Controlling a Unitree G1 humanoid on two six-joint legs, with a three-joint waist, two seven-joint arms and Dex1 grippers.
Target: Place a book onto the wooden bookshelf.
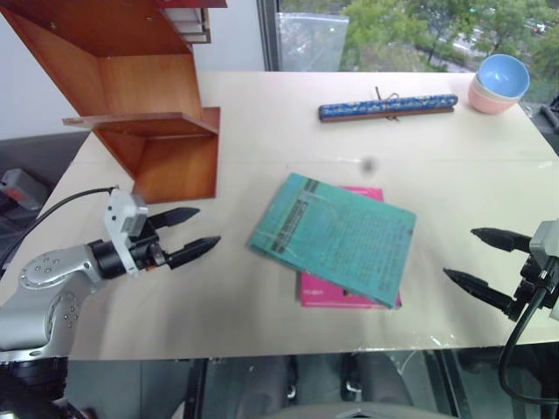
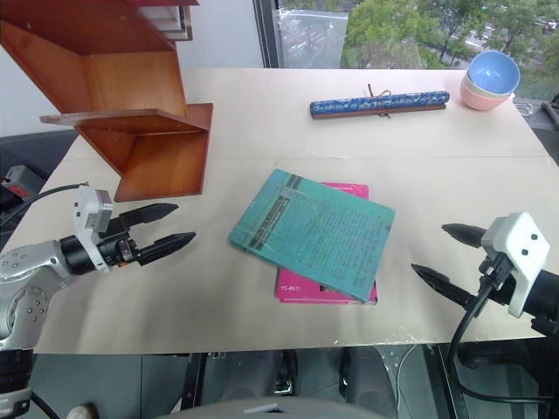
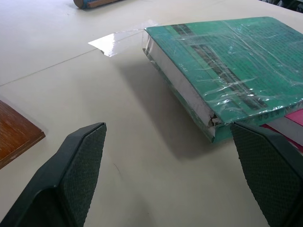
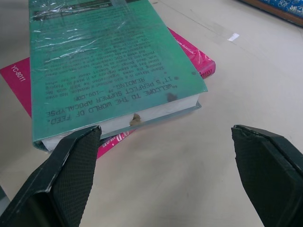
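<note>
Black fingers on both grippers are spread wide with nothing between them. Left gripper (image 1: 190, 234) hangs over the table (image 1: 262, 323) just in front of the shelf (image 1: 148, 113), pointing toward the book (image 1: 336, 236). Right gripper (image 2: 445, 255) is on the other side, aimed back at it too, so the book sits between them, apart from both. It's teal, wrapped in clear plastic, lying flat and skewed on top of a pink book (image 2: 301, 288). Further back there's a blue patterned roll (image 1: 389, 106) and stacked bowls (image 1: 500, 83) in the far corner.
</note>
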